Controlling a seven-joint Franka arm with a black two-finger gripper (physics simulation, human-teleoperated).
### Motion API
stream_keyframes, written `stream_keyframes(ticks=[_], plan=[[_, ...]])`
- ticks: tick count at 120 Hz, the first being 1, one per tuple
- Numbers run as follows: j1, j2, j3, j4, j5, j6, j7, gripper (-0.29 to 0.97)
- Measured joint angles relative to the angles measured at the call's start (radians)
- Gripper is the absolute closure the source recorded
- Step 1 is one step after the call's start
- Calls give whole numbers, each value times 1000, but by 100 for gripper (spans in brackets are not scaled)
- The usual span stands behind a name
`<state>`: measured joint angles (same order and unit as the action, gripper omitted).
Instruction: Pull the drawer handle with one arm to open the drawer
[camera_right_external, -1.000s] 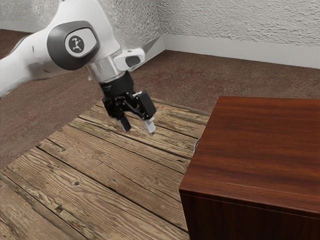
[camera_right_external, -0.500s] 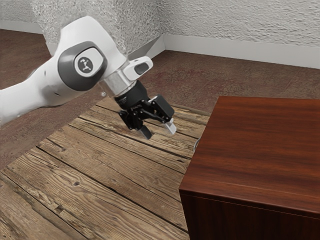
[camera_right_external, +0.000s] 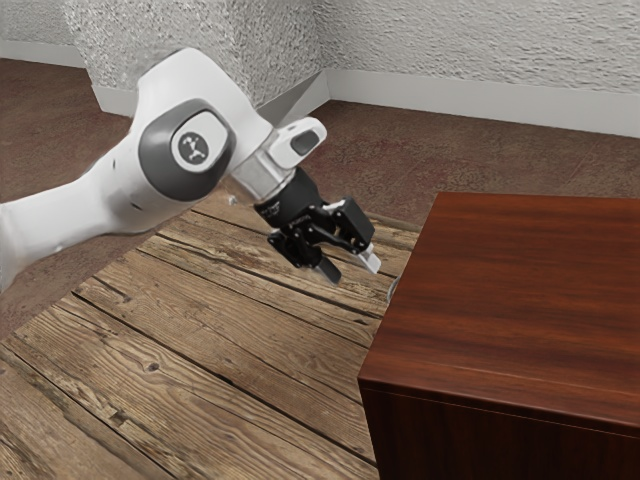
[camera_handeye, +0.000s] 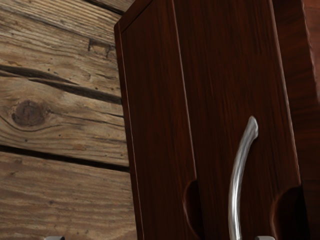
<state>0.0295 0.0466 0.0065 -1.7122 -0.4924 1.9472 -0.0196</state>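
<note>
A dark red-brown wooden cabinet (camera_right_external: 520, 320) stands at the exterior view's right on a plank floor. Its silver drawer handle (camera_right_external: 392, 290) peeks out at the cabinet's left edge. In the wrist view the curved metal handle (camera_handeye: 240, 180) runs along the drawer front (camera_handeye: 220, 100), straight ahead of my hand. My black gripper (camera_right_external: 350, 267) hangs open, tilted toward the cabinet, a short way to the left of the handle and slightly above it, with nothing between its fingers.
Weathered wooden planks (camera_right_external: 200, 340) cover the floor under the arm. Brown carpet (camera_right_external: 420, 150) and a white textured wall (camera_right_external: 480, 40) lie behind. The cabinet top (camera_right_external: 530, 290) is bare.
My arm has swung toward the exterior view's right, carrying the open gripper from mid-floor to close beside the cabinet's handle. The hand has tilted toward the drawer front.
</note>
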Motion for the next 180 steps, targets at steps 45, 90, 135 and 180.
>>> stream_keyframes(ticks=[45,90,135,180], plan=[[0,13,-1,-5,-3,34,-11,29],[-10,12,-10,-13,-3,56,-16,32],[-10,8,-40,-25,-2,60,-19,33],[-4,25,-47,-29,-2,72,-21,34]])
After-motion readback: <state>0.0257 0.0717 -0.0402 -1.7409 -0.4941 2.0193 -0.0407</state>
